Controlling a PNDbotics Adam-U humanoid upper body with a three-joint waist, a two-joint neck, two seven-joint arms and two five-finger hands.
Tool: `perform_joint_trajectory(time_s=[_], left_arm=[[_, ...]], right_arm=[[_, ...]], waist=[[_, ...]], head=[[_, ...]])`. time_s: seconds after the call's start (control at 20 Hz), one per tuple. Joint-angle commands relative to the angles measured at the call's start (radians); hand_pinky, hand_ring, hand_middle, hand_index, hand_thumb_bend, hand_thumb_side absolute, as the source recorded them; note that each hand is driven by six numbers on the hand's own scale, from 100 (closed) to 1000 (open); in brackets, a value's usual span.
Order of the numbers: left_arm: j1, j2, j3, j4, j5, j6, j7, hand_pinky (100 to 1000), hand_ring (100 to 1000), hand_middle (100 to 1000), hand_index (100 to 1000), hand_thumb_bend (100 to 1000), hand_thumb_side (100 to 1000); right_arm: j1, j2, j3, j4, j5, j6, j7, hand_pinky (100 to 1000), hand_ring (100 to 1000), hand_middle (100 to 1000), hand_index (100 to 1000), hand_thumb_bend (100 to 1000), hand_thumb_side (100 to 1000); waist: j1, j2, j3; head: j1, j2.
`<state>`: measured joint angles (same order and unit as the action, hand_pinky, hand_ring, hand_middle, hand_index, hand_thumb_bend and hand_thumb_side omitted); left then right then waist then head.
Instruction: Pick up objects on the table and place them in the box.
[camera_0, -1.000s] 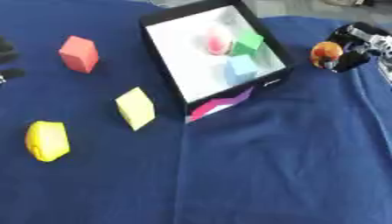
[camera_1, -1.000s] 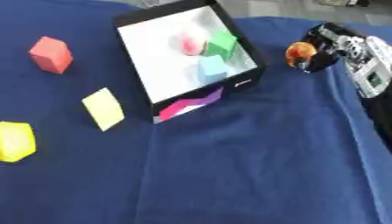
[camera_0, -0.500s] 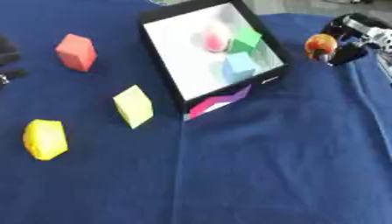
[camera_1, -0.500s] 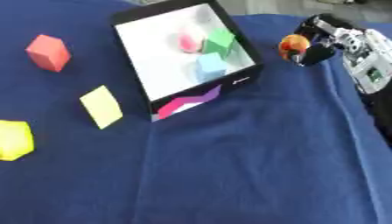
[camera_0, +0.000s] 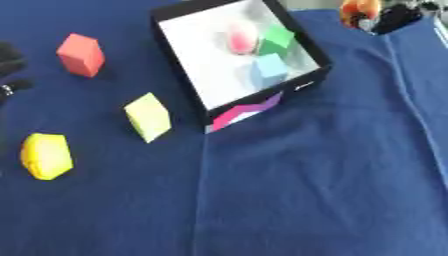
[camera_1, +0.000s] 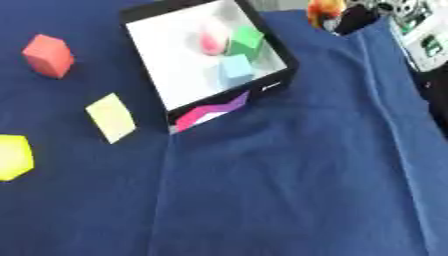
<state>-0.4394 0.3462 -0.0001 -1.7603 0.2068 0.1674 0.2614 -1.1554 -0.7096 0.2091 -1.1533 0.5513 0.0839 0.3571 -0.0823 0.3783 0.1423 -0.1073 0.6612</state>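
Left eye view: the box (camera_0: 311, 85) sits at the top of the blue cloth (camera_0: 306, 190), black walls, white inside. In it are a pink thing (camera_0: 241, 36), a green block (camera_0: 278, 39) touching it, & a light blue block (camera_0: 269, 67) just below. Left of the box, out on the cloth, are a red block (camera_0: 81, 55), a pale yellow block (camera_0: 149, 116) & a round yellow thing (camera_0: 45, 155). The right hand (camera_0: 394, 16) is at the top right corner, w/ an orange ball (camera_0: 360, 9) at its left side. A dark bit of the left hand (camera_0: 10, 60) shows at the left edge; can't tell how its fingers are.

Right eye view: the right hand (camera_1: 357, 14) shows better. Its dark fingers seem curled round the orange ball (camera_1: 324, 8), but it's blurry. Hand & ball are above the cloth, right of the box (camera_1: 273, 82), not over it.
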Motion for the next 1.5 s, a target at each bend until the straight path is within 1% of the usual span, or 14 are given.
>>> perform_joint_trajectory(time_s=[0.05,0.2,0.25,0.35,0.55,0.75,0.85,0.9,0.95,1.05,1.2,1.4,1.5], left_arm=[[-0.003,0.028,0.007,-0.010,-0.001,-0.003,-0.001,705,765,677,747,100,734],[-0.003,0.026,0.004,-0.008,0.000,-0.003,-0.006,705,765,676,746,100,734],[-0.002,0.025,0.003,-0.006,0.000,-0.002,-0.007,705,765,676,746,100,735],[0.000,0.025,0.002,-0.003,0.000,-0.002,-0.009,705,765,676,746,100,735],[0.003,0.025,0.001,0.000,0.000,-0.002,-0.011,705,765,676,747,100,734],[0.005,0.025,-0.001,0.003,0.000,-0.003,-0.013,705,766,677,747,100,733],[0.004,0.025,-0.003,0.004,0.000,-0.002,-0.015,705,766,677,747,100,735],[0.004,0.024,-0.004,0.006,0.000,-0.002,-0.016,705,766,677,747,100,736],[0.004,0.024,-0.004,0.007,0.000,-0.001,-0.017,705,766,677,747,100,736],[0.003,0.023,-0.006,0.010,-0.001,-0.001,-0.018,705,766,678,747,100,736],[0.002,0.022,-0.008,0.013,-0.001,-0.001,-0.021,705,767,678,747,100,736],[0.001,0.021,-0.010,0.014,-0.002,-0.001,-0.023,705,767,679,747,100,736],[-0.001,0.020,-0.010,0.014,-0.002,-0.001,-0.025,705,768,679,747,100,736]], right_arm=[[-0.070,0.034,0.023,-0.043,0.013,0.011,0.011,773,738,562,684,247,100],[-0.113,0.101,0.063,-0.060,0.042,0.020,0.023,763,734,566,688,271,100],[-0.122,0.129,0.078,-0.069,0.051,0.020,0.029,764,732,565,688,258,100],[-0.132,0.175,0.107,-0.088,0.061,0.019,0.041,767,731,563,686,269,100],[-0.128,0.237,0.158,-0.139,0.078,0.028,0.061,764,731,561,683,269,100],[-0.111,0.269,0.184,-0.169,0.092,0.052,0.078,757,729,559,681,258,100],[-0.102,0.286,0.186,-0.158,0.088,0.068,0.083,739,722,561,682,157,100],[-0.097,0.294,0.188,-0.151,0.081,0.076,0.087,728,721,562,683,158,100],[-0.093,0.300,0.192,-0.146,0.082,0.080,0.089,722,722,563,683,180,100],[-0.087,0.314,0.202,-0.144,0.098,0.081,0.089,723,721,562,682,189,100],[-0.077,0.333,0.221,-0.155,0.118,0.074,0.097,721,721,562,682,198,100],[-0.065,0.352,0.230,-0.161,0.132,0.077,0.106,721,722,563,682,197,100],[-0.060,0.356,0.231,-0.158,0.140,0.078,0.108,722,723,563,683,221,100]], waist=[[0.006,-0.078,-0.002],[0.008,-0.084,-0.002],[0.008,-0.087,-0.003],[0.008,-0.091,-0.006],[0.007,-0.101,-0.009],[0.005,-0.109,-0.011],[0.004,-0.111,-0.010],[0.003,-0.112,-0.008],[0.003,-0.112,-0.007],[0.003,-0.112,-0.004],[0.004,-0.113,-0.003],[0.002,-0.115,0.000],[0.000,-0.115,0.001]], head=[[-0.002,0.008],[-0.002,0.009],[-0.003,0.011],[-0.001,0.015],[-0.003,0.029],[0.002,0.036],[-0.002,0.035],[-0.006,0.034],[-0.011,0.032],[-0.017,0.029],[-0.018,0.029],[-0.018,0.032],[-0.018,0.033]])
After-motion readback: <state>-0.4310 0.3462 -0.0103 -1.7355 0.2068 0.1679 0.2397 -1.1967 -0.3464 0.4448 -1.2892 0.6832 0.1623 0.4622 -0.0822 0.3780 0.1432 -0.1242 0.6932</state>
